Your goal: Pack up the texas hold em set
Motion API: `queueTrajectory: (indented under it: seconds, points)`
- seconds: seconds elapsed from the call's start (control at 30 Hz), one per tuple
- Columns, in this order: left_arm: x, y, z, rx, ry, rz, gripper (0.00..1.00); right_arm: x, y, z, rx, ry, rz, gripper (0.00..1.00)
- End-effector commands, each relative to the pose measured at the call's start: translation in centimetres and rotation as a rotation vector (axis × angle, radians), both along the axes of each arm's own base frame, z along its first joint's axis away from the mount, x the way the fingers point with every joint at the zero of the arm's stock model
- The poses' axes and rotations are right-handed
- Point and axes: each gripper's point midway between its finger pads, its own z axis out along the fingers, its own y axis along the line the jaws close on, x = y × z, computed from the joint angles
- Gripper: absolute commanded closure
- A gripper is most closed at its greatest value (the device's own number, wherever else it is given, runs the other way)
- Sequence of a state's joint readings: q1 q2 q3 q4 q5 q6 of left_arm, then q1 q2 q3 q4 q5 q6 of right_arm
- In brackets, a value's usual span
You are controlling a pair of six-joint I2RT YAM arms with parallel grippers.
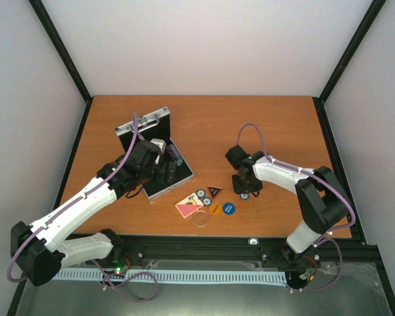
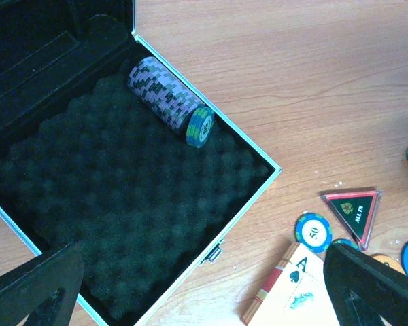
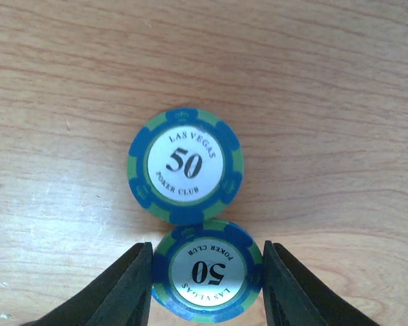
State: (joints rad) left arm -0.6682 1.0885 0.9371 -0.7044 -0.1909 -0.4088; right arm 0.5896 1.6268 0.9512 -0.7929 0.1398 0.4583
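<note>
Pinching a blue-green 50 chip (image 3: pixel 207 280) by its rim, the right pincer (image 3: pixel 207 268) has a finger pressed on each side. The chip lies flat on the bench (image 3: pixel 326 81), just beside a second 50 chip (image 3: pixel 185 166). The left pincer (image 2: pixel 204 299) hangs wide open over the silver case (image 2: pixel 122 217) — a roll of chips (image 2: pixel 166 100) lies along the edge of its black foam. The card deck (image 2: pixel 289 285) and red-black triangle (image 2: pixel 351 210) lie on the bench near the case.

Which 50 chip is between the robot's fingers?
The lower chip, its 50 upside down, sits between the fingers of the right gripper; the other chip lies outside them.
</note>
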Motion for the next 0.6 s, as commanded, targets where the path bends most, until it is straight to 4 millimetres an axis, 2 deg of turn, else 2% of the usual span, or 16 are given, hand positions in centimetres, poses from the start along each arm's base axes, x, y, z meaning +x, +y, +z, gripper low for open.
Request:
queueTrajectory:
  seconds: [0.0, 0.17, 0.57]
  points:
    - [-0.13, -0.10, 0.05, -0.020, 0.001, 0.008, 0.00, -0.19, -0.57, 0.04, -0.012, -0.007, -0.009, 0.57]
    - [-0.22, -0.03, -0.27, -0.017, 0.007, 0.010, 0.00, -0.79, -0.64, -0.70, -0.004, 0.010, -0.012, 0.57]
    - [0.12, -0.50, -0.47, -0.019, 0.016, 0.002, 0.00, -0.94, -0.19, -0.95, 0.031, 0.005, -0.012, 0.57]
